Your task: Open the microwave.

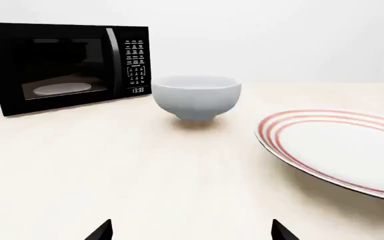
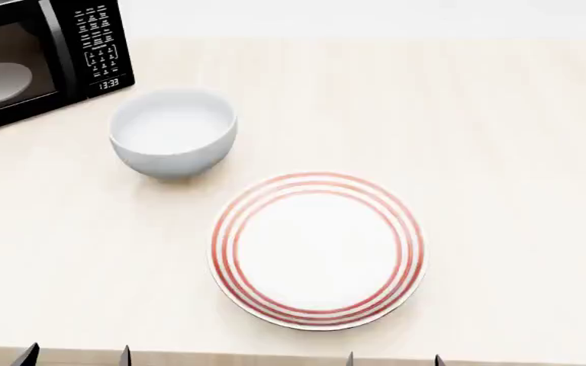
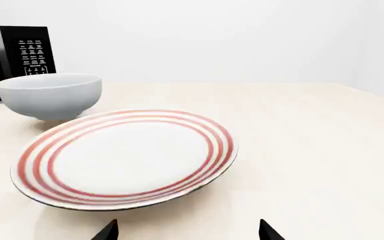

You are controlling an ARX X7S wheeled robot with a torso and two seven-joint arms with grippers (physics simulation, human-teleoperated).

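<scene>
Your microwave (image 2: 39, 57) sits at the far left corner of the pale table (image 2: 517, 152), door closed, its vertical handle (image 1: 112, 62) just beside the keypad and the white turntable showing through the glass. It is well apart from both grippers. Just beside it stands a grey-white bowl (image 2: 174, 131), then a red-ringed plate (image 2: 317, 250) nearer you. Your left gripper (image 1: 192, 232) and right gripper (image 3: 187, 231) show only fingertips, spread apart and holding nothing.
</scene>
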